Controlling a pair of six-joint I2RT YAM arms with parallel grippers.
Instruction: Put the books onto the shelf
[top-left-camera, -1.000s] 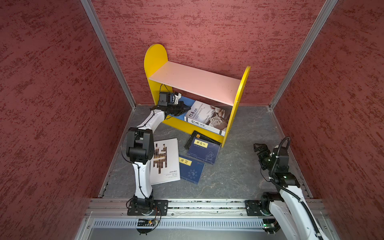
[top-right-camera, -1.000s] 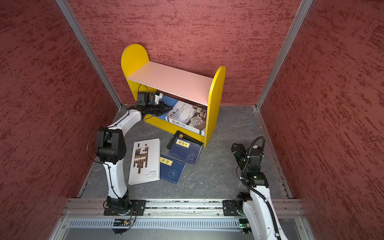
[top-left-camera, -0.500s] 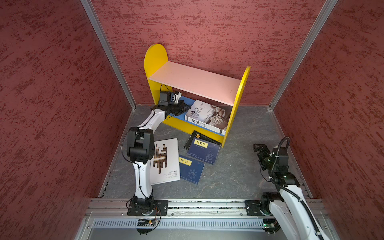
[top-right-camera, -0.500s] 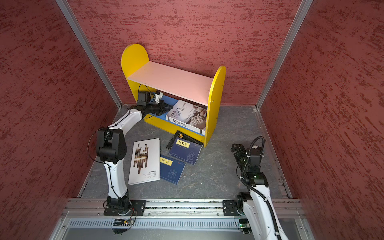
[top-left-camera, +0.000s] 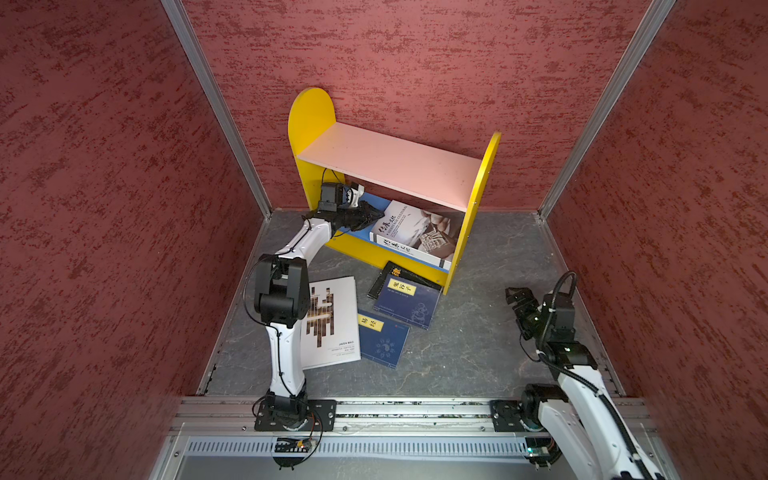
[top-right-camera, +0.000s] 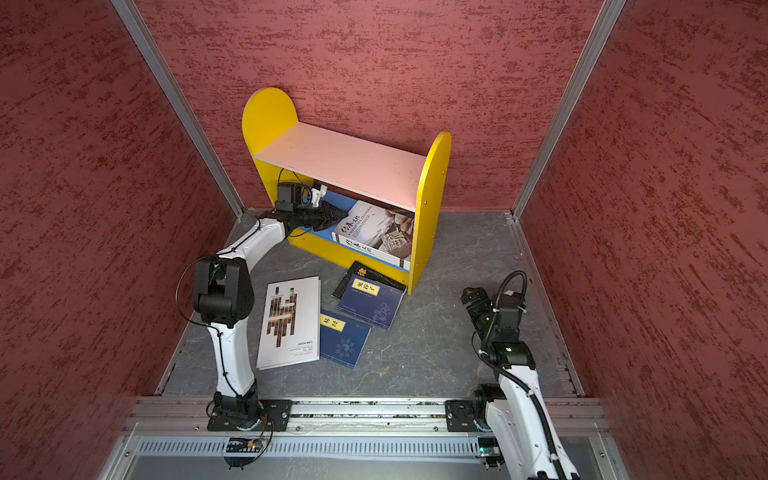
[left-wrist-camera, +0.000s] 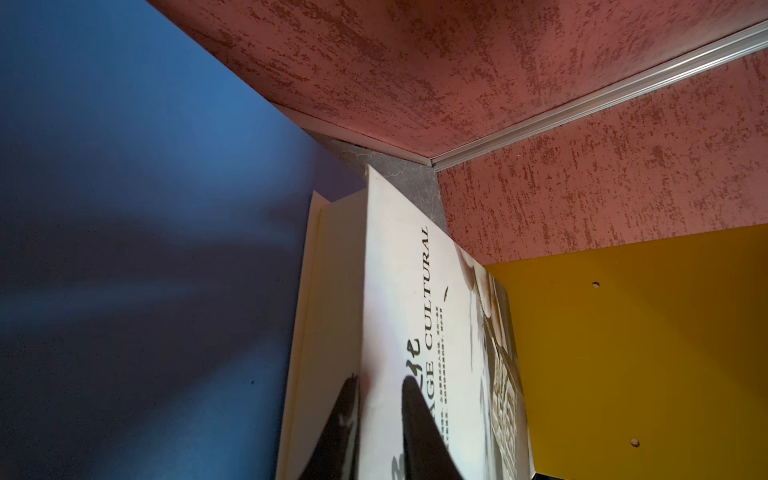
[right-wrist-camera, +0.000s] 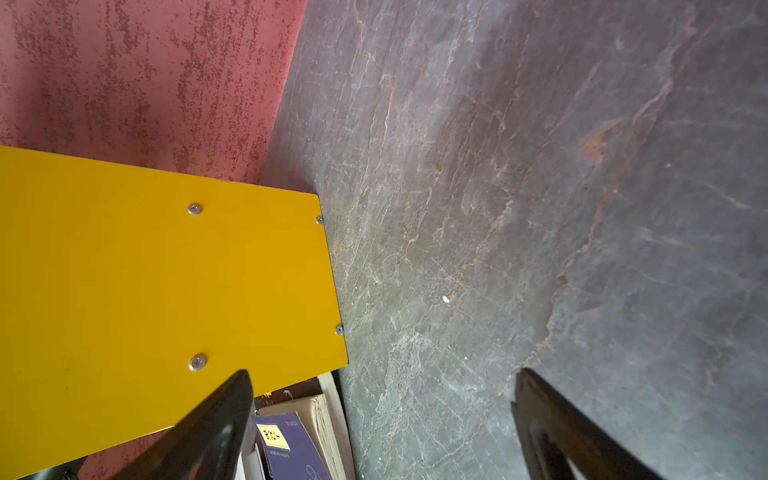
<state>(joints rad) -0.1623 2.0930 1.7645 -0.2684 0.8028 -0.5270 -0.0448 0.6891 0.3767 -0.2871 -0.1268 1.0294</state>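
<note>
The shelf (top-left-camera: 390, 160) (top-right-camera: 340, 156) stands at the back wall. A large white book (top-left-camera: 415, 232) (top-right-camera: 374, 235) (left-wrist-camera: 395, 311) leans on its blue lower board (left-wrist-camera: 124, 208) against the right yellow panel. My left gripper (top-left-camera: 376, 214) (top-right-camera: 343, 214) (left-wrist-camera: 380, 380) reaches under the pink board; its jaws stand slightly open astride the book's cover edge. On the floor lie a white brown-bar book (top-left-camera: 332, 322), two navy books (top-left-camera: 409, 299) (top-left-camera: 382, 340) and a black book (top-left-camera: 388, 274). My right gripper (top-left-camera: 515, 297) (top-right-camera: 471, 296) (right-wrist-camera: 382, 374) hovers open and empty right of the shelf.
Red textured walls close in on three sides. The grey stone floor (right-wrist-camera: 498, 208) is bare to the right of the shelf's yellow side panel (right-wrist-camera: 145, 270). A metal rail (top-left-camera: 415, 409) carrying both arm bases runs along the front.
The left jaws have parted from shut around the white book's edge. The book stays leaning on the lower board. The right arm has not moved.
</note>
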